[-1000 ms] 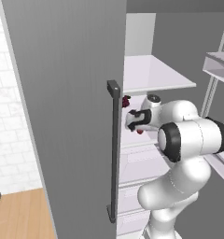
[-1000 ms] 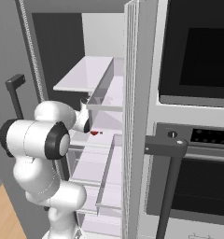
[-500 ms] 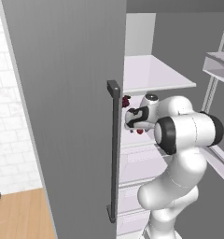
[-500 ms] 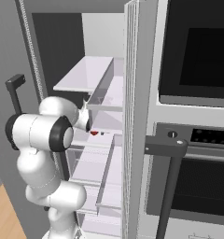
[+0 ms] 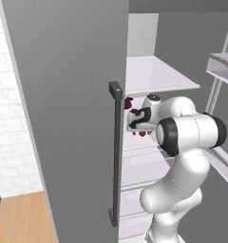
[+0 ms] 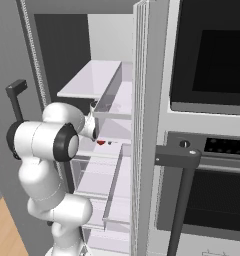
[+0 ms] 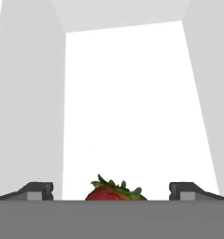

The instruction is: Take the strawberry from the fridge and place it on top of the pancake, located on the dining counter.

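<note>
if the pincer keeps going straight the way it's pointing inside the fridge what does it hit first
Most likely the strawberry: it sits between the open pincer tips, straight ahead. Beyond it lies the bare white shelf, though depth is hard to judge.

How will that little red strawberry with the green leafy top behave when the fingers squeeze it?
The small red strawberry with green leaves looks rounded, so a push might roll it on the smooth white fridge shelf. It seems tiny between the widely spread dark fingers, so probably light. As soft-looking fruit, it may bruise under a hard squeeze.
</note>
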{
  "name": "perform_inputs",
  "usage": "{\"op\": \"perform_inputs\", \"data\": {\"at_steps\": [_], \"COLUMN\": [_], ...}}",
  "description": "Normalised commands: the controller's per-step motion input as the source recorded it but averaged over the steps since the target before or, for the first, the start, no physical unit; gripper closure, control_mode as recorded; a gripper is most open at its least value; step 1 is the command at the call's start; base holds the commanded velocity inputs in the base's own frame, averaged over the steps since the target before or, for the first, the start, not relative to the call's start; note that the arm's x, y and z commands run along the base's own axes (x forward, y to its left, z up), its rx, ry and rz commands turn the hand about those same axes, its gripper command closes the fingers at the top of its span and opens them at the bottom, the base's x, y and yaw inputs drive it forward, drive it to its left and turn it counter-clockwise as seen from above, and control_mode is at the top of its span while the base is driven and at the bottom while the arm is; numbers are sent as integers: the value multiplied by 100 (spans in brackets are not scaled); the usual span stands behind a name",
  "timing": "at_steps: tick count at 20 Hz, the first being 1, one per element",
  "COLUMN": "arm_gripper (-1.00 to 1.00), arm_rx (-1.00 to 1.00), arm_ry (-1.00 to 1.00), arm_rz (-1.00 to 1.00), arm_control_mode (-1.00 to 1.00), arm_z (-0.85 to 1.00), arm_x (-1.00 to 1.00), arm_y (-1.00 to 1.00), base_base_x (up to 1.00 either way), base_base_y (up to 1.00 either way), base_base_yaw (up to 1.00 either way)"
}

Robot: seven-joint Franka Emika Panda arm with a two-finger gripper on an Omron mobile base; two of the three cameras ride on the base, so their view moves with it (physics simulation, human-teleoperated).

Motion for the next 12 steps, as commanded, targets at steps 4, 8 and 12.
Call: {"op": "perform_inputs", "data": {"at_steps": [4,8,12], "arm_gripper": [100,100,100], "arm_rx": [0,0,0], "arm_ry": [6,2,0], "arm_rz": [0,0,0], "arm_control_mode": [-100,-100,-100], "arm_z": [-15,-12,-5], "arm_x": [0,-4,-22], "arm_y": [0,0,0], "base_base_x": [0,0,0], "base_base_y": [0,0,0], "base_base_yaw": [0,0,0]}}
